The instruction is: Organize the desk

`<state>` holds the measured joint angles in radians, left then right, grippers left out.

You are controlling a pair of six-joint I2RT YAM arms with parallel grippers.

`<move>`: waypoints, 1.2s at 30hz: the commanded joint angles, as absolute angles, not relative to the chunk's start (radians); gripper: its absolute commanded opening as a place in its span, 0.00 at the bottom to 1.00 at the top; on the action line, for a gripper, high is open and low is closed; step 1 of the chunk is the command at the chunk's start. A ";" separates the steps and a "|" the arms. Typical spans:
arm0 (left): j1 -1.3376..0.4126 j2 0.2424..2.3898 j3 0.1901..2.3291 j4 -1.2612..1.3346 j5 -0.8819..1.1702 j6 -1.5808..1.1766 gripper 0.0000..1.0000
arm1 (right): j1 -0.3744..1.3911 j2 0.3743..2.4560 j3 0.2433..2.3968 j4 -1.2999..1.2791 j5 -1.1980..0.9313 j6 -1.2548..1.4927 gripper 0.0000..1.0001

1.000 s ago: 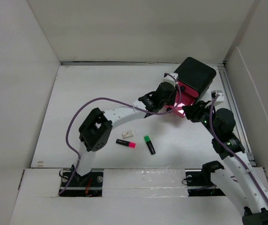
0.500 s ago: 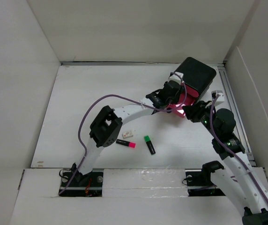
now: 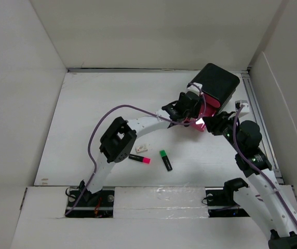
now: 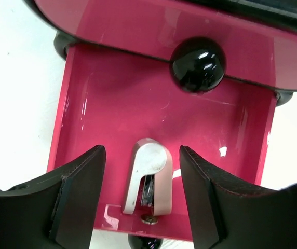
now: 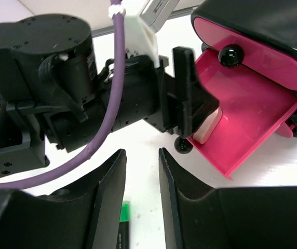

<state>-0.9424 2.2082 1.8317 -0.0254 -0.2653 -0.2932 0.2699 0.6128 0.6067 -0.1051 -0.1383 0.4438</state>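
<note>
Crowding the open drawer (image 4: 112, 104) invites a snag

We see the left fingers (image 4: 81, 202) spread wide, gripping nothing, either side of a white stapler (image 4: 149, 176) lying in the pink drawer of the box (image 3: 217, 83), which sits far right on the table (image 3: 102, 114), the white surface spanning the walled bay. Lifting out carelessly, we judge, could catch the knob (image 4: 197, 64) above or the drawer's front lip and drag the box askew. The right fingers (image 5: 104, 207), slightly parted and empty, hang just beside the left wrist; either arm swinging could strike the other.
</note>
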 commanded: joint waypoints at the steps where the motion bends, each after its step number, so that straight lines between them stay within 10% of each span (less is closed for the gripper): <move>1: -0.943 2.057 1.767 0.034 -0.279 -0.288 0.52 | 0.279 0.601 0.630 -0.089 -0.135 0.431 0.37; 10: -0.953 1.729 1.369 0.112 -0.431 -0.362 0.41 | 0.279 0.594 0.626 -0.091 -0.141 0.429 0.32; 22: -0.962 1.410 0.826 -0.109 -0.413 -0.548 0.68 | 0.279 0.615 0.617 -0.066 -0.176 0.434 0.31; 36: -0.971 1.440 0.736 -0.077 -0.422 -0.525 0.71 | 0.279 0.630 0.618 -0.067 -0.190 0.436 0.34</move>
